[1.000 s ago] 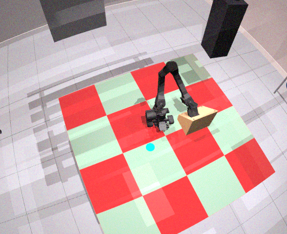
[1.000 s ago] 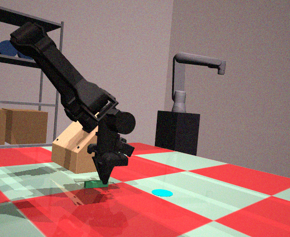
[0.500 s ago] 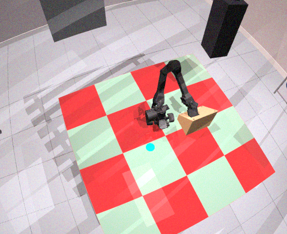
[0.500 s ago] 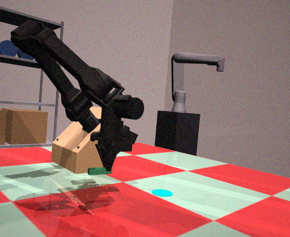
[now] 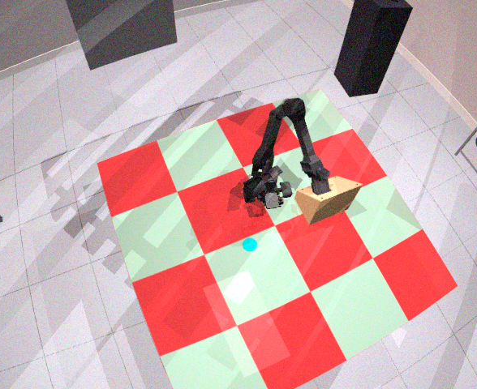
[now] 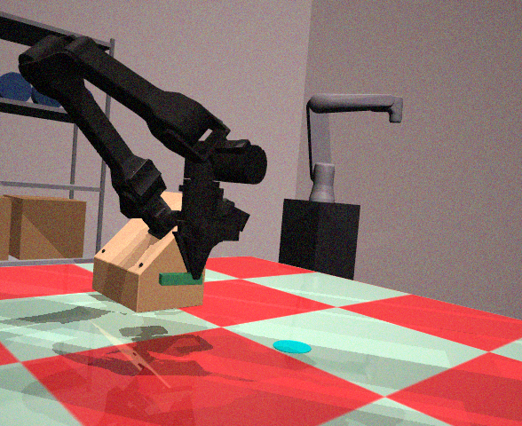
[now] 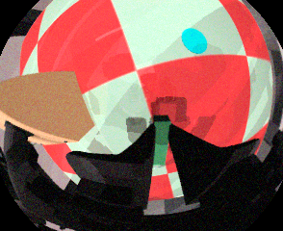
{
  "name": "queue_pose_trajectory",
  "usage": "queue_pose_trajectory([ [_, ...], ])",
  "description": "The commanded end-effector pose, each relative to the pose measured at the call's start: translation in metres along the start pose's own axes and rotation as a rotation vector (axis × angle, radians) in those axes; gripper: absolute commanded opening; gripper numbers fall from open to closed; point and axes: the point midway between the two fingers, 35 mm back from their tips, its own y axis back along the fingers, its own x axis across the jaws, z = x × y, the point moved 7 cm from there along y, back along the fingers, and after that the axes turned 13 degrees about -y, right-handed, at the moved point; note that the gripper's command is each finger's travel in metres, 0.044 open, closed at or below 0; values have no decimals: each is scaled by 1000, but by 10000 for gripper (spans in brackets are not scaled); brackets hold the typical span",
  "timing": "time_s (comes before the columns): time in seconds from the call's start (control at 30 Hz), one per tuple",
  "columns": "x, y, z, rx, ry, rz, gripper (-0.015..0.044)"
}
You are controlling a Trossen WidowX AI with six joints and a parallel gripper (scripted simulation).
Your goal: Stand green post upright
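Observation:
The green post is held level, lying sideways, above the mat; in the exterior view it sticks out to the left of the fingertips. My gripper points down and is shut on the post near one end. In the top view the arm hides the post and fingertips. The cyan circle lies flat and bare on a pale green square, to the right of and lower than the gripper in the exterior view.
The wooden wedge-shaped base carries the arm, and stands behind the post in the exterior view. The checkered mat lies beneath. A black pedestal with a grey arm stands farther off.

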Motion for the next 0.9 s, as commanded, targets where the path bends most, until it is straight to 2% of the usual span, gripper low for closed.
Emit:
queue_pose_trajectory([
  [0.0,-1,12,-1,-6,-9,-5,23],
  [0.33,1,33,-3,2,-12,-9,23],
  [0.87,-25,45,38,-3,-45,-9,23],
])
